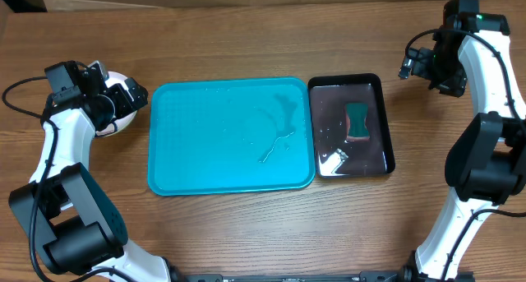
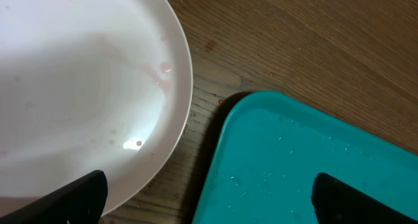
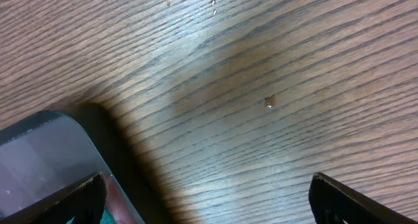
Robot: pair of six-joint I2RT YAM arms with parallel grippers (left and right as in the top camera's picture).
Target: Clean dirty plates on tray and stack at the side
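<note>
The turquoise tray [image 1: 230, 171] lies mid-table, holds no plates and carries wet streaks. It also shows in the left wrist view [image 2: 313, 165]. A white plate [image 1: 125, 122] sits on the table just left of the tray, mostly hidden under my left gripper [image 1: 130, 94]. In the left wrist view the white plate [image 2: 78, 87] shows a faint pink smear. My left gripper [image 2: 209, 204] is open and empty above the gap between plate and tray. The blue-rimmed and yellow-green-rimmed plates are not visible. My right gripper [image 1: 421, 67] is open and empty over bare wood [image 3: 209, 198].
A glossy black tray [image 1: 383, 109] lies right of the turquoise tray, with a green sponge [image 1: 357, 120] and a small white scrap [image 1: 333, 159] in it. Its corner shows in the right wrist view [image 3: 39, 152].
</note>
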